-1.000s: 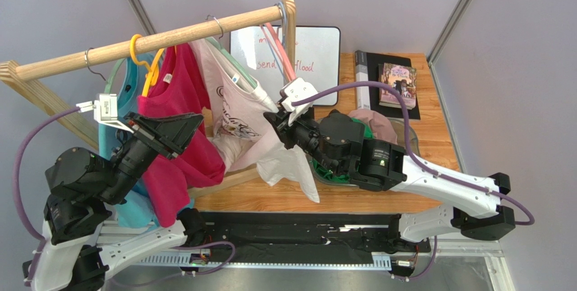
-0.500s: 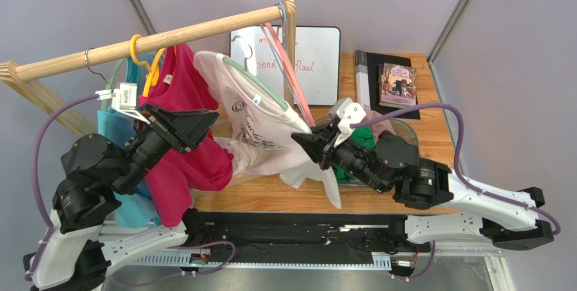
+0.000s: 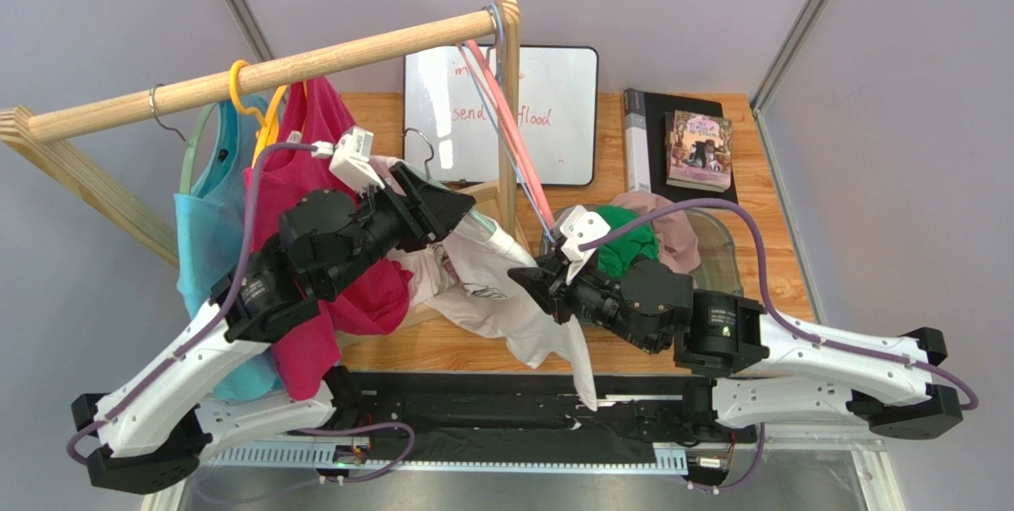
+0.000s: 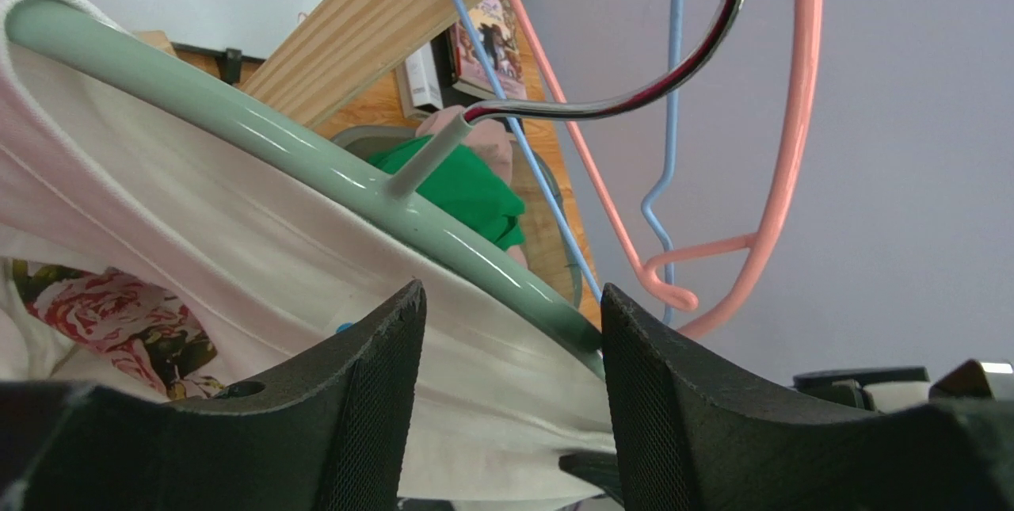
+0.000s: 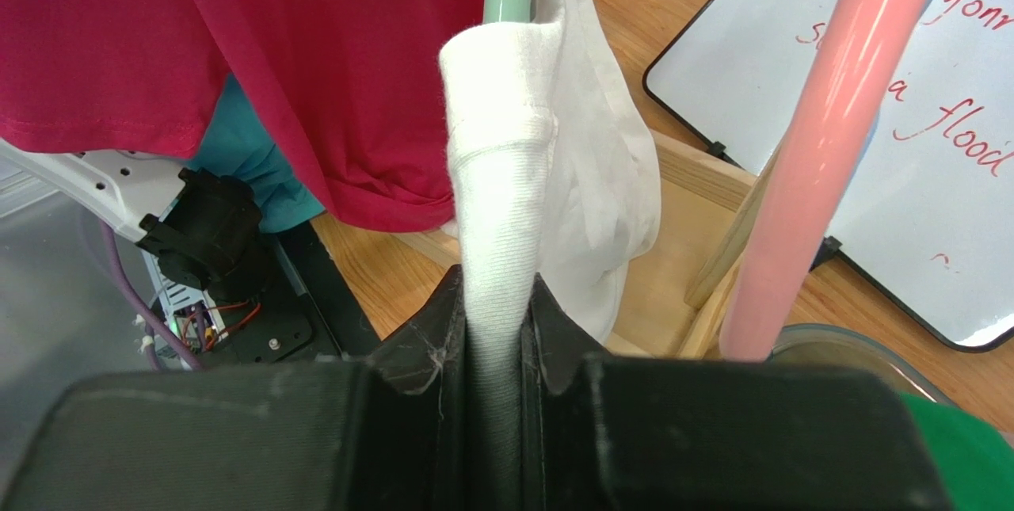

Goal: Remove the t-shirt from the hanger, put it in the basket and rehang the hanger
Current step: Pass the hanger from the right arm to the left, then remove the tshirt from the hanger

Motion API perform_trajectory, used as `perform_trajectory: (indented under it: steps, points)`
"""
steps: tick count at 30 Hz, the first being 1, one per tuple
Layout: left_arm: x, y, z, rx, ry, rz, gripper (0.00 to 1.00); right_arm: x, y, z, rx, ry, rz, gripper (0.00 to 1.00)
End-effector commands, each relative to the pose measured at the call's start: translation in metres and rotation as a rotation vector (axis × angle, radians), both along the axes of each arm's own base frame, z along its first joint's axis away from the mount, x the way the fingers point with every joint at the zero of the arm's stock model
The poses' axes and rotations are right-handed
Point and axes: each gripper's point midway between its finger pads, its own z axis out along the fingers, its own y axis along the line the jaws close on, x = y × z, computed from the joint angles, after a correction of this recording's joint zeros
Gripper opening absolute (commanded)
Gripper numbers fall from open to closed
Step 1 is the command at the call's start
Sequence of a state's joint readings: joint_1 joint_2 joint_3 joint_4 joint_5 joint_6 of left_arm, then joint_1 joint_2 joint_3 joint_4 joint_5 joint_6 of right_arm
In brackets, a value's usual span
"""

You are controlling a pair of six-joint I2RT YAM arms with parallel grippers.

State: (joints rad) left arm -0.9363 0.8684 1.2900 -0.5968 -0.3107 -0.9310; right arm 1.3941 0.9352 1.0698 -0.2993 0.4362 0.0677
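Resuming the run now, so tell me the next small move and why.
Probably close the left hand on the green hanger: its jaws stand open with the hanger's arm between them, while the right hand is shut on a fold of the white t-shirt. A steadied hanger should let the shirt pull off.

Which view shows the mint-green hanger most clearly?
The left wrist view: the mint-green hanger runs across it with its chrome hook. The right wrist view shows only a short end; in the top view the left arm hides most of it.
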Motion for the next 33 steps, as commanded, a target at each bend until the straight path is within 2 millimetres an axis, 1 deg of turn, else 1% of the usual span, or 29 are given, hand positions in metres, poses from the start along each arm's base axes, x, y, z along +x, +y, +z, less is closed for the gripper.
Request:
perform_trajectory:
  steps: [1, 4, 6, 9, 10, 12, 13, 14, 15, 16, 17, 18, 19, 20, 22, 23, 24, 26, 27, 31, 33]
  points:
    - [0.008, 0.004, 0.014, -0.172, 0.037, 0.091, 0.61, -0.009, 0.0, 0.043, 0.173, -0.009, 0.025, 0.0]
    - [0.012, 0.006, 0.02, -0.201, 0.012, 0.113, 0.59, -0.013, 0.001, 0.037, 0.165, -0.005, 0.041, 0.0]
    - [0.014, 0.007, 0.021, -0.195, 0.005, 0.123, 0.58, -0.017, -0.002, 0.037, 0.172, -0.008, 0.057, 0.0]
    - [0.017, 0.01, 0.022, -0.191, -0.005, 0.144, 0.44, -0.025, -0.003, 0.036, 0.178, -0.007, 0.092, 0.0]
    - [0.017, 0.01, 0.023, -0.192, -0.016, 0.144, 0.29, -0.028, -0.004, 0.036, 0.182, -0.006, 0.11, 0.0]
    - [0.016, 0.011, 0.024, -0.199, -0.031, 0.139, 0.08, -0.033, -0.004, 0.029, 0.153, 0.011, 0.137, 0.02]
    - [0.015, 0.012, 0.027, -0.211, -0.043, 0.138, 0.0, -0.034, -0.003, 0.025, 0.136, 0.026, 0.141, 0.08]
    - [0.015, 0.013, 0.027, -0.213, -0.045, 0.141, 0.0, -0.035, -0.005, 0.012, 0.09, 0.046, 0.142, 0.16]
    - [0.015, 0.017, 0.026, -0.219, -0.047, 0.152, 0.0, -0.035, -0.006, 0.002, 0.062, 0.056, 0.133, 0.3]
    - [0.014, 0.019, 0.024, -0.219, -0.04, 0.16, 0.0, -0.033, -0.008, -0.006, 0.044, 0.063, 0.118, 0.36]
    - [0.013, 0.023, 0.024, -0.229, -0.031, 0.171, 0.0, -0.031, -0.01, -0.027, 0.007, 0.074, 0.102, 0.44]
    - [0.013, 0.028, 0.021, -0.255, -0.011, 0.194, 0.0, -0.026, -0.012, -0.036, -0.004, 0.077, 0.067, 0.57]
    - [0.012, 0.03, 0.022, -0.271, -0.012, 0.198, 0.0, -0.024, -0.013, -0.043, -0.007, 0.083, 0.052, 0.61]
    - [0.011, 0.032, 0.023, -0.285, -0.017, 0.197, 0.0, -0.024, -0.014, -0.056, -0.014, 0.099, 0.046, 0.64]
    - [0.008, 0.034, 0.026, -0.318, -0.021, 0.197, 0.0, -0.025, -0.012, -0.063, -0.003, 0.114, 0.045, 0.67]
    - [0.009, 0.035, 0.027, -0.321, -0.021, 0.201, 0.0, -0.025, -0.01, -0.063, 0.017, 0.119, 0.047, 0.69]
    - [0.009, 0.036, 0.029, -0.325, -0.021, 0.204, 0.0, -0.03, -0.007, -0.07, 0.013, 0.137, 0.069, 0.7]
    - [0.008, 0.036, 0.031, -0.332, -0.022, 0.203, 0.0, -0.033, -0.002, -0.071, 0.027, 0.149, 0.087, 0.7]
    - [0.007, 0.035, 0.033, -0.345, -0.019, 0.194, 0.0, -0.034, 0.002, -0.079, 0.014, 0.159, 0.094, 0.71]
    - [0.002, 0.029, 0.04, -0.392, -0.008, 0.15, 0.0, -0.027, 0.012, -0.091, 0.011, 0.153, 0.059, 0.72]
    - [-0.001, 0.026, 0.044, -0.414, -0.007, 0.128, 0.0, -0.026, 0.015, -0.092, 0.014, 0.154, 0.053, 0.71]
